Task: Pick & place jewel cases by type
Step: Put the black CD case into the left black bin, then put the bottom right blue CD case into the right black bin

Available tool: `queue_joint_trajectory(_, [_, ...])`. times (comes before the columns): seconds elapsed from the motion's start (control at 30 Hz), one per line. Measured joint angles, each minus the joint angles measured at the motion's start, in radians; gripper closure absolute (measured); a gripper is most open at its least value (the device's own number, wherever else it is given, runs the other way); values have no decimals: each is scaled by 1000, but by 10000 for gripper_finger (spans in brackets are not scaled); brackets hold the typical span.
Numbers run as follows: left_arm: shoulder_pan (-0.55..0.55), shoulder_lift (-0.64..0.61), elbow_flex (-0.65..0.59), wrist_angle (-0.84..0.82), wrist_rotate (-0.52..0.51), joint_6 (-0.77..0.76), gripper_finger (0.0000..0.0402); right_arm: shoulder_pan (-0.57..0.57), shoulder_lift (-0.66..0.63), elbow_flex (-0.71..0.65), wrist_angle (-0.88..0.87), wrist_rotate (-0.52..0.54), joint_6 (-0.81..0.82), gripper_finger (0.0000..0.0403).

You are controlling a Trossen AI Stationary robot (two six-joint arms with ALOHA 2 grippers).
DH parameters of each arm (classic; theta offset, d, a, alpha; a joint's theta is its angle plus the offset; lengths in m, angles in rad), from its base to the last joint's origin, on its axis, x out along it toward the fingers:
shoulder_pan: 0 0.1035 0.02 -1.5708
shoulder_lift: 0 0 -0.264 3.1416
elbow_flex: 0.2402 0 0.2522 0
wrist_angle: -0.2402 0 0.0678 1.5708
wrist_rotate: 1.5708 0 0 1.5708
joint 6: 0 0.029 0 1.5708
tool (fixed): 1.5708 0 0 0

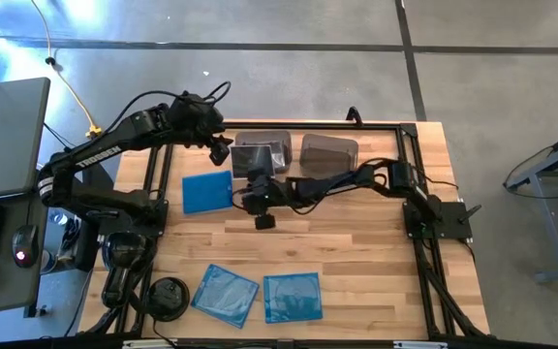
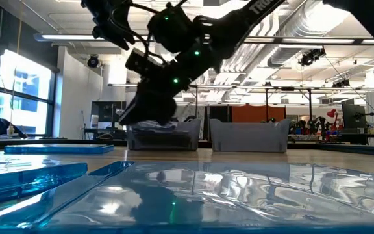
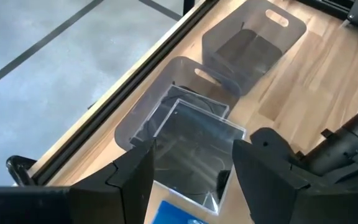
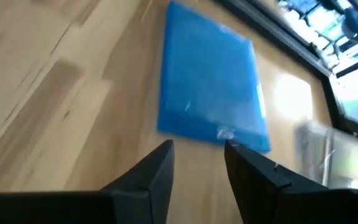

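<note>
Blue cases: one opaque-looking blue case (image 1: 207, 192) lies flat on the table just left of the right gripper; two more, case two (image 1: 226, 293) and case three (image 1: 292, 297), lie side by side near the front edge.
Dark cases: at least one lies tilted in the left bin (image 3: 143, 117), its corner riding up over the near wall; how many are stacked there I cannot tell.
Right bin: the second bin (image 1: 329, 150) stands beside the first at the back and seems to hold nothing.
Right gripper: the right gripper (image 4: 199, 163) hangs low near the table centre, aimed at the near edge of the back blue case; fingers apart with a narrow gap, nothing between them, not yet touching the case.
Left gripper: the left gripper (image 3: 192, 168) hovers over the left bin, fingers partly open and holding nothing.
Step in hand: likely picking up the back blue case for the right bin.
Doing it well: a thin flat case offers only its edge, so bring one finger under or against that edge squarely, centred on the side, before pinching.
Risk: a skewed approach could shove the case along the wood, or towards the bin wall just beside it.
</note>
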Motion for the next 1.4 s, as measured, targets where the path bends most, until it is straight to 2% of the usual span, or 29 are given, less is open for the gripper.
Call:
queue_joint_trajectory(0.2, [0, 0, 0, -30, -4, 12, 192, -29, 23, 48, -6, -28, 37, 303])
queue_joint_trajectory(0.33, [0, 0, 0, -56, -3, 20, 192, -51, 26, 41, -24, -95, 39, 342])
queue_joint_trajectory(0.53, [0, 1, 0, -67, -2, 20, 192, -74, 25, 41, -10, 5, 34, 399])
queue_joint_trajectory(0.7, [0, 1, 0, -67, -2, 20, 192, -106, 25, 41, -1, 101, 34, 391])
queue_joint_trajectory(0.83, [0, 1, 0, -67, 0, 20, 192, -119, 25, 41, -11, 188, 19, 401])
queue_joint_trajectory(1.03, [0, 1, 0, -67, 0, 20, 192, -113, -2, 41, -32, 231, -31, 399])
queue_joint_trajectory(1.23, [0, 1, 0, -94, 1, 19, 193, -76, -93, 41, -134, 232, -50, 399])
queue_joint_trajectory(1.4, [0, 1, 0, -136, 34, -38, 192, -41, -222, 41, -280, 330, -45, 399])
